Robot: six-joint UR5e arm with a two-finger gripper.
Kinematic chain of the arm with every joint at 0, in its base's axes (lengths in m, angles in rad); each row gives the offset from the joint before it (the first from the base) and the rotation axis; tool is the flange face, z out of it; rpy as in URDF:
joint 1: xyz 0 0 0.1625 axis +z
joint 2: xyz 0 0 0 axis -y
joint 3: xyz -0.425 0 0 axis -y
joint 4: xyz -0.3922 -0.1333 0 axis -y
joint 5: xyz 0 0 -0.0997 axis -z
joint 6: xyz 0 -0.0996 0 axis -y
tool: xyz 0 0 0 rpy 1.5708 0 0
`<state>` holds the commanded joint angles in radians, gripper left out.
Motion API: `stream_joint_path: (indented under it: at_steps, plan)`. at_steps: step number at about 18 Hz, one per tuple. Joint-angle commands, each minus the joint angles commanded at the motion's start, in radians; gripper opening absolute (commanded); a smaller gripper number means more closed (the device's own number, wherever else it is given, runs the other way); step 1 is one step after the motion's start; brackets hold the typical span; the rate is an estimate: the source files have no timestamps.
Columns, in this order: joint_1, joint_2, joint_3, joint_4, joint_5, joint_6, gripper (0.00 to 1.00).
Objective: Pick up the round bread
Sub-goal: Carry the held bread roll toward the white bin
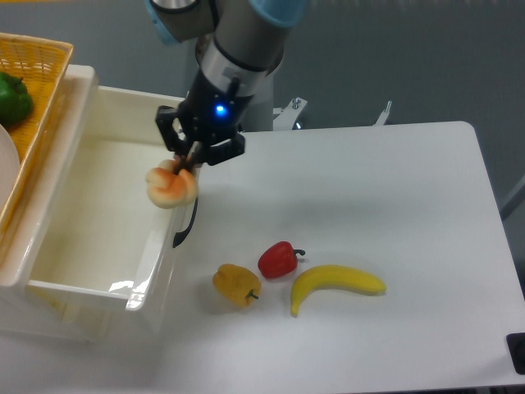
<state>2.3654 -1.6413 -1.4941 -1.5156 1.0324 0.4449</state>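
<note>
Pinching the bread [171,187] from above, the tool [188,163] should grip steadily, staying above the bin [168,246] wall

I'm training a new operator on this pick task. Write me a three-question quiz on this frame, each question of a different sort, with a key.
1. True or false: the gripper holds the bread clear of the table.
2. What lies nearest the banana? A) red pepper B) green pepper C) bread
3. Fill in: the bread hangs over the right wall of the white ____.

Key: 1 true. 2 A. 3 bin.
</note>
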Motion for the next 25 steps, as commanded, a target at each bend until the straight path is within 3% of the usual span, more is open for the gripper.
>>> stream_joint_path:
  at_steps: [25]
  plan:
    - [-0.022,-0.008,-0.015,0.011,0.008,0.031,0.11]
